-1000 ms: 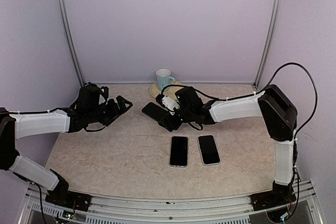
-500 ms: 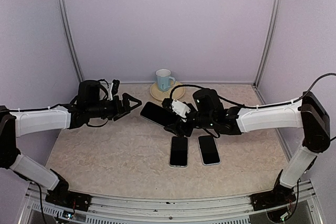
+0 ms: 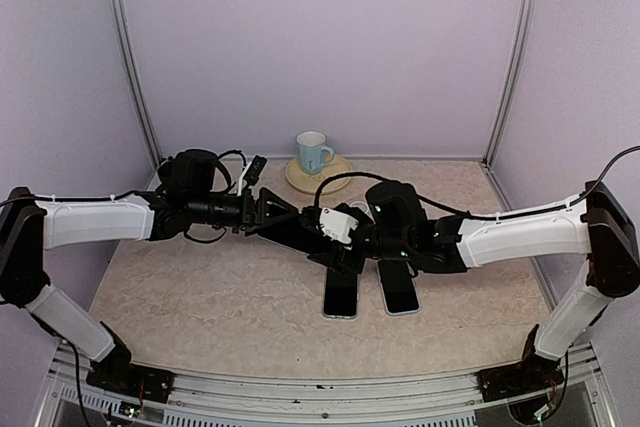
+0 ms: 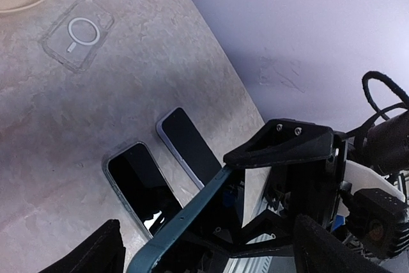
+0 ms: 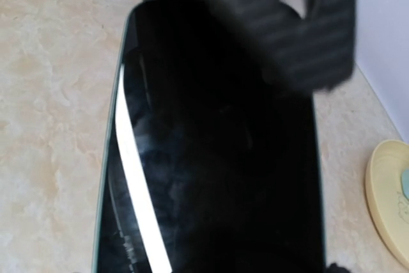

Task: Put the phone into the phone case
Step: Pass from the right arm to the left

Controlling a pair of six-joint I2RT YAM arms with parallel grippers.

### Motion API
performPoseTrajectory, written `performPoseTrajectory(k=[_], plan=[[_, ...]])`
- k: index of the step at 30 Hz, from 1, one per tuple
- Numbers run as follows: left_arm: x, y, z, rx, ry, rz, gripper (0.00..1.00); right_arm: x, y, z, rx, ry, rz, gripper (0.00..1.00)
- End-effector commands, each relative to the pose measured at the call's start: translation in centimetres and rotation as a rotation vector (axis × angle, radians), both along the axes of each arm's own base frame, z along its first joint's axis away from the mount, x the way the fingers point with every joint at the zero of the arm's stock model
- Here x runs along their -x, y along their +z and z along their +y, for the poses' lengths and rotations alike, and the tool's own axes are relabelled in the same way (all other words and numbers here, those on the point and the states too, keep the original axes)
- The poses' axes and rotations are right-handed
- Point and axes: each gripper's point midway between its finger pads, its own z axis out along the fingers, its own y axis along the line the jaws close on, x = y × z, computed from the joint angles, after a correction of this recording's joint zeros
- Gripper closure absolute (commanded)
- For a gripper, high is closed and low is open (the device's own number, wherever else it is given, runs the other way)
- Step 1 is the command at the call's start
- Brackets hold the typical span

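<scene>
Pinching the phone (image 3: 298, 232) aloft in my right gripper (image 3: 338, 247), I have the left gripper (image 3: 265, 210), jaws spread, around its left end, probably for a handover toward the clear case (image 4: 77, 33).

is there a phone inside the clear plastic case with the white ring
No, the clear plastic case with the white ring lies empty, with the beige marbled tabletop showing through it.

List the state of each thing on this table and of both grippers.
Dark-screened phone with green edge: held off the table.
Right gripper: shut on that phone.
Left gripper: open around its end.
Clear ringed phone case: empty, flat.
Two black-screened phones: flat, face up.
Pale blue mug: upright on yellow saucer.
</scene>
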Motion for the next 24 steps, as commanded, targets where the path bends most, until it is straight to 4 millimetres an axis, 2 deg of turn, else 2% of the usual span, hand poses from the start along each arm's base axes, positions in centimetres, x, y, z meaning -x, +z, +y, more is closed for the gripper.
performPoseTrajectory(k=[1,11,19,24], plan=[[1.1,1.1,-1.3,0.028,-0.094,-0.015,0.13,0.1,3.8,0.0,-0.085,-0.004,-0.105,0.46],[2.1,1.4,-2.1,0.049,-0.160,-0.010,0.31,0.3,3.6,-0.3,-0.075,0.004,-0.124,0.46],[2.6,1.2,-2.3,0.061,-0.193,0.003,0.56,0.3,3.5,-0.4,-0.070,0.010,-0.140,0.46],[2.8,1.3,-2.4,0.063,-0.200,0.005,0.66,0.1,3.5,-0.7,-0.058,-0.008,-0.158,0.46]])
